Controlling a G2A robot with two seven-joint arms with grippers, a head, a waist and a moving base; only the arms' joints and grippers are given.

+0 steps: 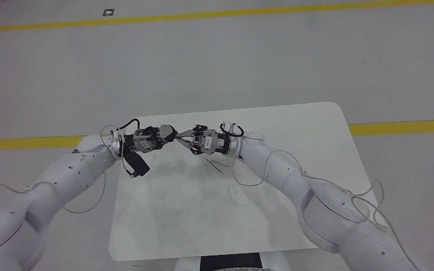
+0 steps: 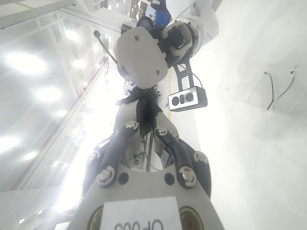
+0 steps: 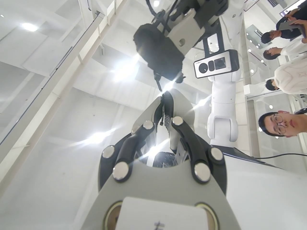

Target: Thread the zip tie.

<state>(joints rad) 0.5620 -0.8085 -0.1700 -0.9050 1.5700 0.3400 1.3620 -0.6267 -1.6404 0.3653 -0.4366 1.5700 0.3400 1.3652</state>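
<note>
We see the left gripper point(image 2: 144, 100) closed tight on one zip tie point(image 2: 105, 47), held above the table point(image 1: 305, 149). The long axis of the tie runs left-right into the right gripper point(image 3: 165, 98), also closed on it. Two more ties point(image 2: 272, 87) lie on the table, further right.

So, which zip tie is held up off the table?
The zip tie pinched between the left tool and right tool; the spare ties lie loose on the table.
</note>
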